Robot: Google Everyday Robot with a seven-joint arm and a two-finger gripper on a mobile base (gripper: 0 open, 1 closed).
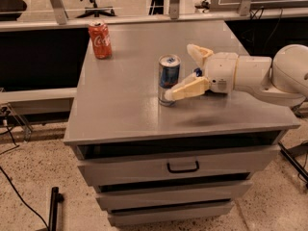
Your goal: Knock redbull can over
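1. Redbull can (168,77) stands upright mid-worktop (120,112);
2. Gripper (180,72) sits just right of it, jaws spread, the nearer finger at the can's base;
3. Coca-Cola can (100,39) stands back-left, well apart.

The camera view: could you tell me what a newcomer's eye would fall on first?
The white two-finger gripper, open, reaches in from the right, its near finger at the base of the upright slim blue-and-silver redbull can at the centre. A red Coca-Cola can stands at the far left corner of the grey metal drawer cabinet.
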